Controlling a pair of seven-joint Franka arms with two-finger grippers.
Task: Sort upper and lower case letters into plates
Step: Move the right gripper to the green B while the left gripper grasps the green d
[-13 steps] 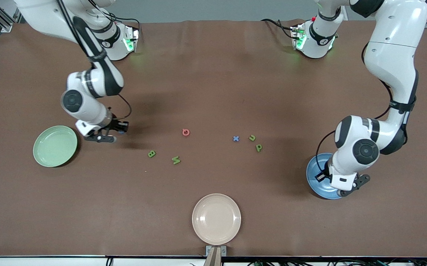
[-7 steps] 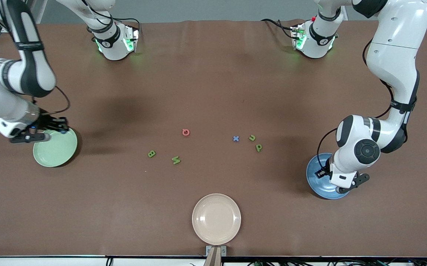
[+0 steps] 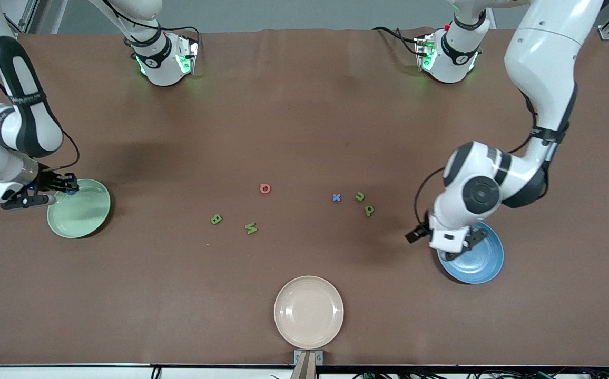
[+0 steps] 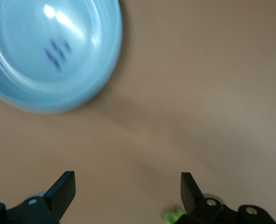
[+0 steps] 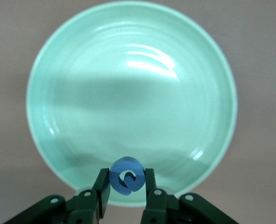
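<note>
STEP: your right gripper (image 5: 124,196) is clamped on a blue letter (image 5: 125,175) over the mint plate (image 5: 81,102) rim | LEFT: left gripper (image 4: 128,191) spread empty beside the blue plate (image 4: 44,51) | NEXT: move inward, release.

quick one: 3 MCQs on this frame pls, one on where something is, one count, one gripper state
1. What is the right gripper over?
A. the cream plate
B. the rim of the mint green plate
C. the blue plate

2. How many loose letters lie on the bare table between the plates?
A. three
B. nine
C. six

3. How does the left gripper stand?
A. open, empty
B. shut on a green letter
C. shut on the blue plate's rim

Key: 1 B, the right wrist view shows the mint green plate right under its fingers, which clamp a blue letter. 2 C, one pinkish-red, one blue, four green. 3 A, the left wrist view shows its fingers wide apart with nothing between.
</note>
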